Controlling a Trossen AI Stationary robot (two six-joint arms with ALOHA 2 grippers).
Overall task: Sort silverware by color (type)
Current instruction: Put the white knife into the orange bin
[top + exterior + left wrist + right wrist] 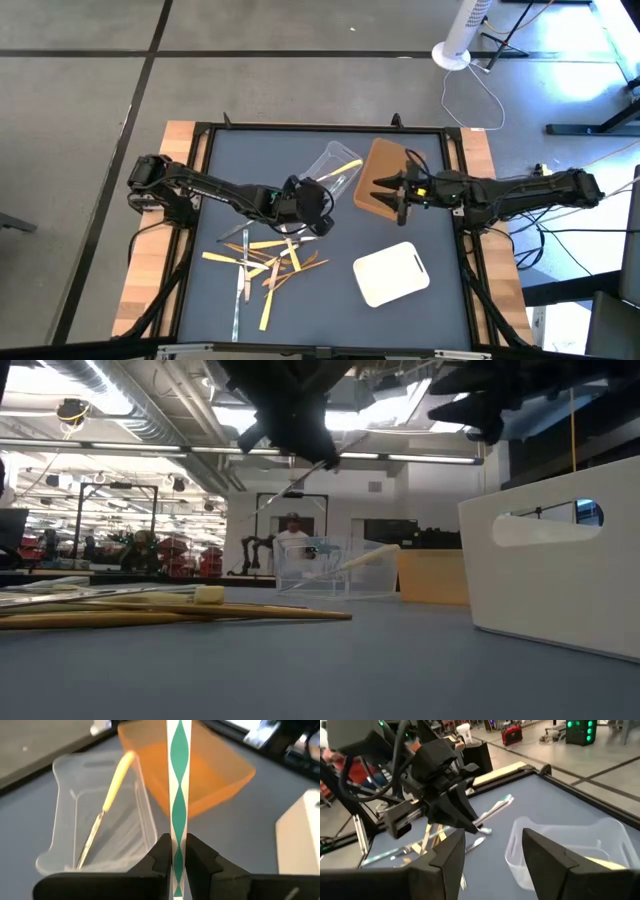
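Silverware (262,262) in pale yellow, silver, orange-brown; left end effector (178,851) pinching a green-and-white patterned piece (178,795).

A robotics lab or workshop: exposed ceiling ducts (110,400) and strip lights (130,450), concrete floor (80,90) (marked with dark lines), more robot arms (255,550) behind.

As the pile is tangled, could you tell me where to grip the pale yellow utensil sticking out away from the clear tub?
Grip the pale yellow utensil near its free end, which lies flat on the table clear of the pile. Come straight down, fingers across its thin shaft; the other end lies among others.
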